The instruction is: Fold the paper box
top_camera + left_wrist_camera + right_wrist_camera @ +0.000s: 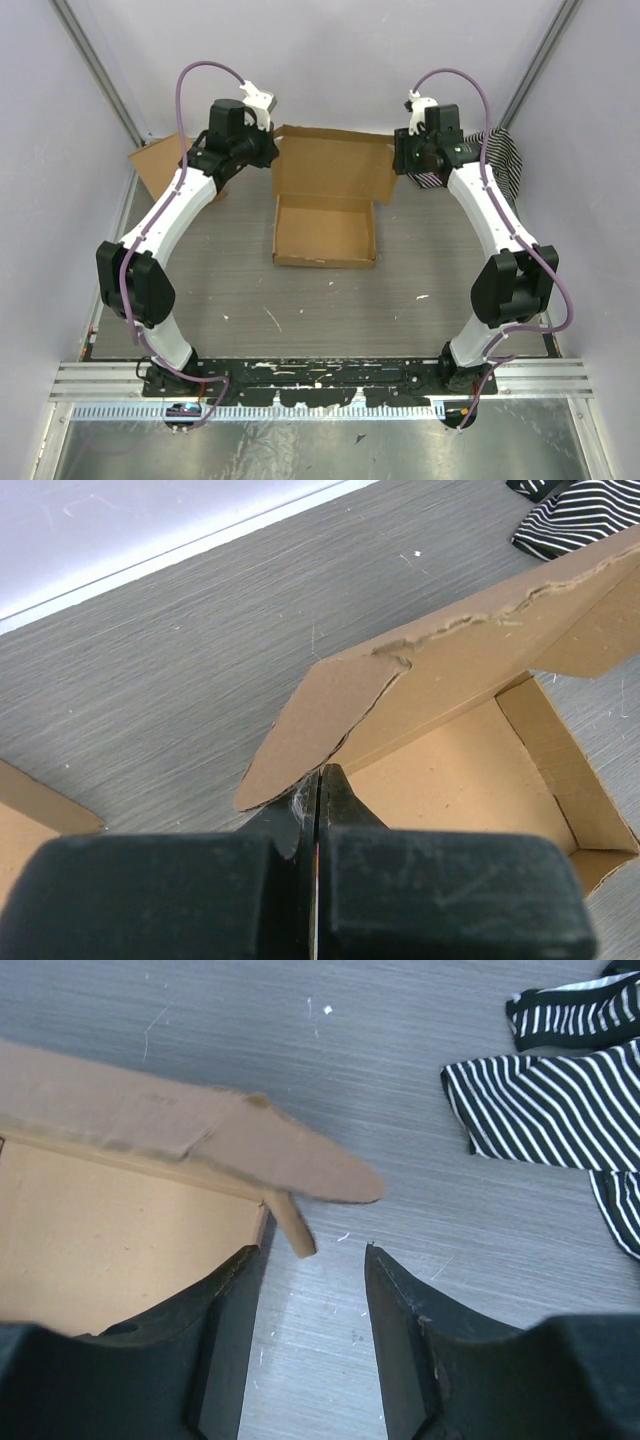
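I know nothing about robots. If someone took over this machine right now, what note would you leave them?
Left gripper: shut, tips at the lid's left corner flap; a pinch is unclear.
Right gripper: open, empty, just short of the right corner flap.
Paper box: mid-table, tray walls up, lid open at the back.
Left to do: tuck both flaps, close the lid.

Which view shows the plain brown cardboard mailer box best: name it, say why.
Top external: the brown cardboard mailer box shows almost whole, tray and lid panel. Left wrist shows only one rounded flap and part of the tray; right wrist, another flap and a tray corner.
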Robot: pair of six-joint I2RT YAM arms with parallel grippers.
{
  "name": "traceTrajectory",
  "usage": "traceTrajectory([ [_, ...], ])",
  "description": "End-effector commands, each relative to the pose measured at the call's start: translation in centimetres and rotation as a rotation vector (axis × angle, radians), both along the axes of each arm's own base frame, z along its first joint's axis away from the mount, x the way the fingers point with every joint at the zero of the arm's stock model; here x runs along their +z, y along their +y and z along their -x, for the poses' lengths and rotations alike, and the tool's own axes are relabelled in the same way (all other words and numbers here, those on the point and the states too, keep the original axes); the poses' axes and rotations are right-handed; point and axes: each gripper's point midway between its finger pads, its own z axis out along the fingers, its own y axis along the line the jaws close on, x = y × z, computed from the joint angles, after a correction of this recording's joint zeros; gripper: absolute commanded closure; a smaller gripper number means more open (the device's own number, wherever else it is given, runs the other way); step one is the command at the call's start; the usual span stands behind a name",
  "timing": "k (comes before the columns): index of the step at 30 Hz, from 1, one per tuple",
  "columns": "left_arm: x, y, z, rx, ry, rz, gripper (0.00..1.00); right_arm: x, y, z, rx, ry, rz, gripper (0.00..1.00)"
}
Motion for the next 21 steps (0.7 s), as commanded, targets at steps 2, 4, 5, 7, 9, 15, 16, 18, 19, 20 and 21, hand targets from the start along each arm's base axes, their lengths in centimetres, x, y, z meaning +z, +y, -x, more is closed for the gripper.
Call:
traceTrajectory([
  [2,2.5,-0.4,0.1,-0.027,-0.084,0.035,1.0,2.8,0.8,-2.1,0.052,-0.127,-0.073,0.49],
  [4,2.5,-0.5,0.1,-0.03,-0.084,0.039,1.0,2.6,1.8,-2.3,0.094,-0.125,-0.107,0.51],
  [5,2.5,-0.6,0.1,-0.031,-0.084,0.041,1.0,2.4,2.3,-2.4,0.11,-0.121,-0.126,0.53],
  [7,2.2,-0.7,0.1,-0.03,-0.078,0.044,1.0,2.0,3.2,-2.5,0.142,-0.096,-0.167,0.57],
  [9,2.1,-0.8,0.1,-0.029,-0.073,0.048,1.0,1.6,4.0,-2.3,0.164,-0.067,-0.194,0.61],
  [15,1.5,-1.6,0.3,-0.025,-0.056,0.056,1.0,0.0,4.4,-2.2,0.121,0.009,-0.212,0.82],
  [16,1.4,-1.9,0.5,-0.026,-0.053,0.056,1.0,-0.3,4.4,-2.2,0.104,0.023,-0.206,0.85],
  [18,1.2,-2.5,0.7,-0.021,-0.054,0.044,1.0,-0.5,4.4,-2.3,0.072,0.032,-0.192,0.89],
  [19,1.1,-2.8,0.8,-0.018,-0.057,0.035,1.0,-0.6,4.5,-2.3,0.056,0.032,-0.182,0.91],
  [20,1.0,-3.2,0.9,-0.016,-0.057,0.028,1.0,-0.5,4.5,-2.5,0.036,0.029,-0.178,0.94],
  [21,0.9,-3.4,0.9,-0.012,-0.057,0.025,1.0,-0.4,4.5,-2.6,0.009,0.026,-0.175,0.96],
])
